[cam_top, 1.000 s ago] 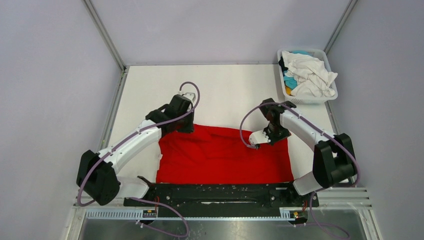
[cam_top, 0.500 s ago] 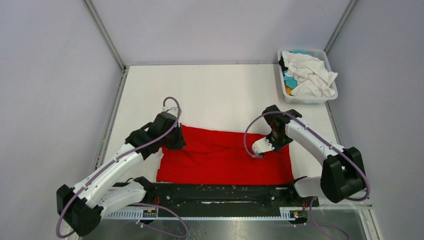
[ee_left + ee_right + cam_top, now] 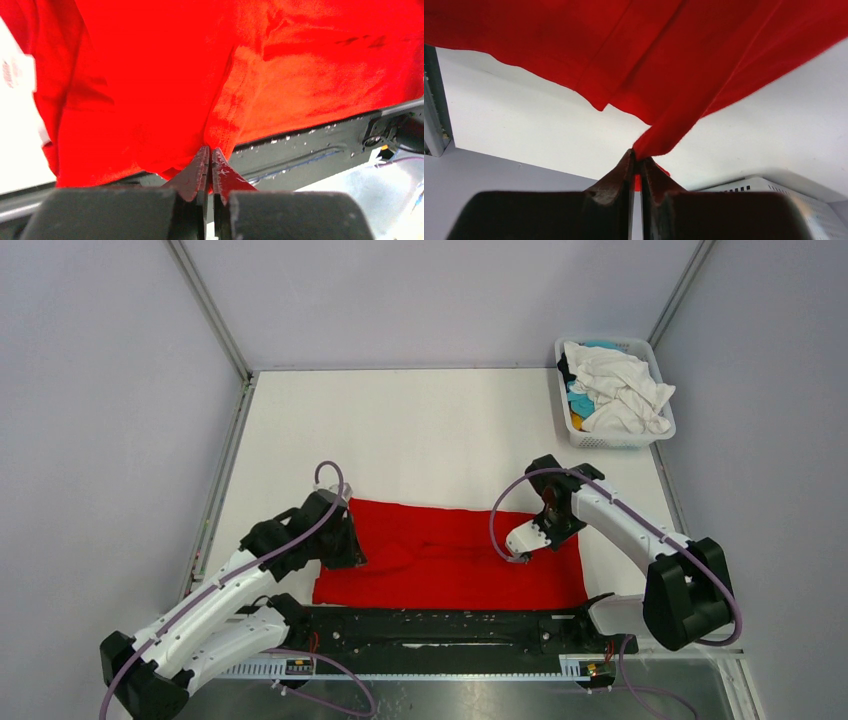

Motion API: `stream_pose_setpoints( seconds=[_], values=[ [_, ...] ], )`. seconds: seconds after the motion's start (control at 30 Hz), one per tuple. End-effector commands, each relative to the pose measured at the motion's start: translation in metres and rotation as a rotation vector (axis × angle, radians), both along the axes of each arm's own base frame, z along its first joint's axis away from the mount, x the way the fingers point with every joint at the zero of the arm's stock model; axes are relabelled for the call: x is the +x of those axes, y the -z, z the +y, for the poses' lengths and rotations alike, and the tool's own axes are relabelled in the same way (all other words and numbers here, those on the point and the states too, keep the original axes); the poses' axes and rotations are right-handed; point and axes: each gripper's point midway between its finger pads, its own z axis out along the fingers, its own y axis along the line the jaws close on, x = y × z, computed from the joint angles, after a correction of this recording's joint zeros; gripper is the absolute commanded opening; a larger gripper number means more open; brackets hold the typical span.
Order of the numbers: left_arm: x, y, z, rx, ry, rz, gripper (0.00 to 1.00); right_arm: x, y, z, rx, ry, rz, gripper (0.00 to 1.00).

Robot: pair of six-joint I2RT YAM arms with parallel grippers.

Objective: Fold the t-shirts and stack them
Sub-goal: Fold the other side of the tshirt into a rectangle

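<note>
Nearest the arm bases, a plain bright red cloth t-shirt (image 3: pixel 450 565) lies across the near part of the white counter (image 3: pixel 430 430), with its far edge taken up at both ends. The left fingers (image 3: pixel 195 172) are pinched tight on its left end, and the right fingers (image 3: pixel 621 172) are clamped on a fold at its right end. I'd judge this a first fold, only partly made; nothing is stacked yet. Far right, a white plastic lattice-sided basket (image 3: pixel 610 441) holds a crumpled heap of white shirts (image 3: pixel 620 390) with turquoise (image 3: pixel 580 400) and black (image 3: pixel 566 370) cloth beneath, all waiting to be folded.

t-shirt (image 3: pixel 450 560) at near edge, basket (image 3: pixel 620 443) — far right
</note>
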Motion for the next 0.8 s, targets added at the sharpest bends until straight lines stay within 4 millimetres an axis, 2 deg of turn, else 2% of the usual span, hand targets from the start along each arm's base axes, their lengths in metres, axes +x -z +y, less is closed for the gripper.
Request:
stream_pose_setpoints(
  seconds=[0.0,0.1,0.13,0.17,0.2,0.23,0.27,0.37,0.43,0.5,0.57,0.63,0.7,0.77],
  values=[
    [-0.029,0.024,-0.002,-0.025,-0.033,0.157,0.08,-0.013,0.008,-0.013,-0.100,-0.077,0.079,0.19],
    [-0.037,0.031,0.005,0.015,-0.041,0.192,0.20,-0.028,0.009,-0.018,-0.114,-0.101,0.143,0.39],
    [-0.038,0.028,0.005,0.013,-0.037,0.193,0.28,-0.031,0.009,-0.018,-0.112,-0.103,0.149,0.49],
    [-0.039,0.026,0.005,0.012,-0.030,0.191,0.38,-0.031,0.008,-0.018,-0.106,-0.102,0.143,0.67],
    [-0.038,0.022,0.005,0.006,-0.027,0.181,0.51,-0.030,0.006,-0.016,-0.094,-0.102,0.130,0.92],
    [-0.037,0.018,0.004,-0.002,-0.024,0.165,0.75,-0.031,0.003,-0.014,-0.082,-0.104,0.130,0.99],
    [-0.032,0.014,0.003,-0.010,-0.025,0.140,0.96,-0.031,-0.001,-0.011,-0.063,-0.103,0.128,0.99],
    [-0.012,-0.002,-0.007,-0.041,-0.016,0.044,0.99,-0.020,-0.018,0.007,0.042,-0.070,0.070,0.99],
    [0.006,-0.013,-0.020,-0.071,0.004,-0.022,0.99,-0.003,-0.036,0.026,0.141,-0.044,-0.019,0.99],
    [0.024,-0.014,-0.029,-0.062,0.017,-0.066,0.99,0.020,-0.061,0.049,0.265,-0.005,-0.127,0.99],
    [0.039,-0.007,-0.033,-0.025,0.006,-0.084,0.99,0.051,-0.096,0.071,0.395,0.063,-0.265,1.00],
    [0.049,0.005,-0.041,-0.011,0.017,-0.075,0.99,0.093,-0.142,0.090,0.555,0.222,-0.461,1.00],
    [0.057,0.020,-0.049,-0.002,0.027,-0.062,0.99,0.134,-0.194,0.100,0.768,0.497,-0.661,0.99],
    [0.063,0.030,-0.058,0.003,0.056,-0.047,0.99,0.161,-0.239,0.100,0.982,0.753,-0.794,1.00]
  ],
)
